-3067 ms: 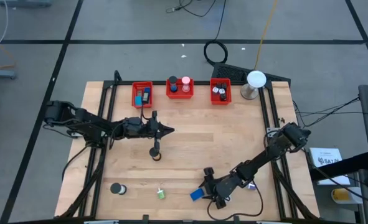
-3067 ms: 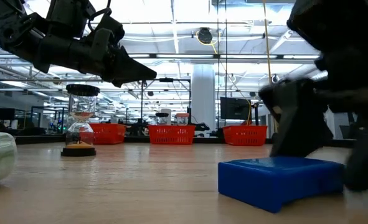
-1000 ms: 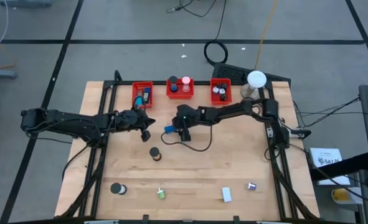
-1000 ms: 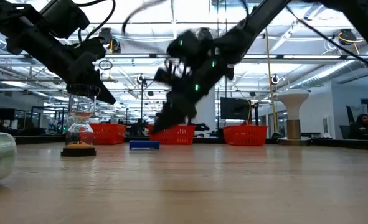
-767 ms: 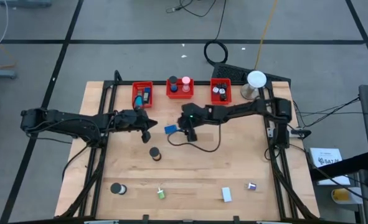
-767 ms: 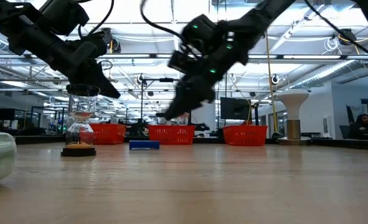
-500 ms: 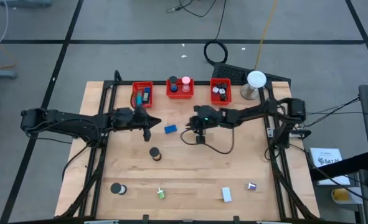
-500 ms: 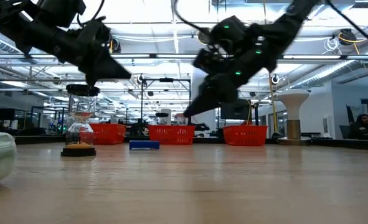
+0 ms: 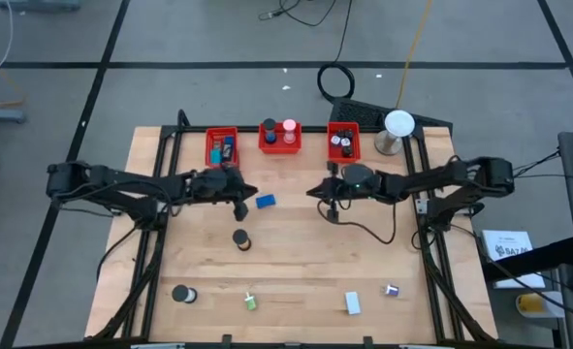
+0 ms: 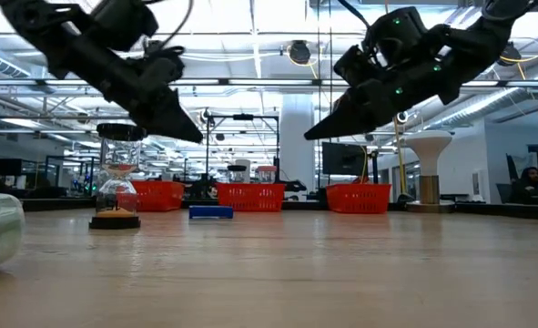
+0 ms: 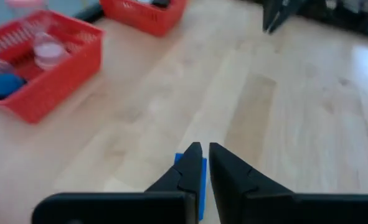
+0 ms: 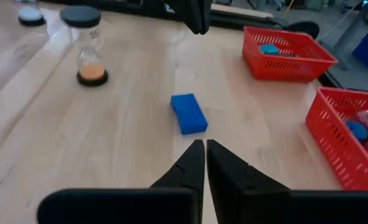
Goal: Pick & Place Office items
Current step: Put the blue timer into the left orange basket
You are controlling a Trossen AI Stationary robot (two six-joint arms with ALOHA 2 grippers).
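Three red bins (image 9: 222,147) lined the table's far edge. One blue block (image 9: 265,202) lay between two clenched, empty grippers, left (image 9: 241,201) and right (image 9: 310,193) (one hourglass (image 9: 240,238) stood nearby).

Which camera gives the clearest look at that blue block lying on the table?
The right wrist view: the blue block lies whole and unobstructed. The high view shows it small, the low view only edge-on, and the left wrist view hides most of it behind fingers.

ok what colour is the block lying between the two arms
Blue block, clearest in the right wrist view.
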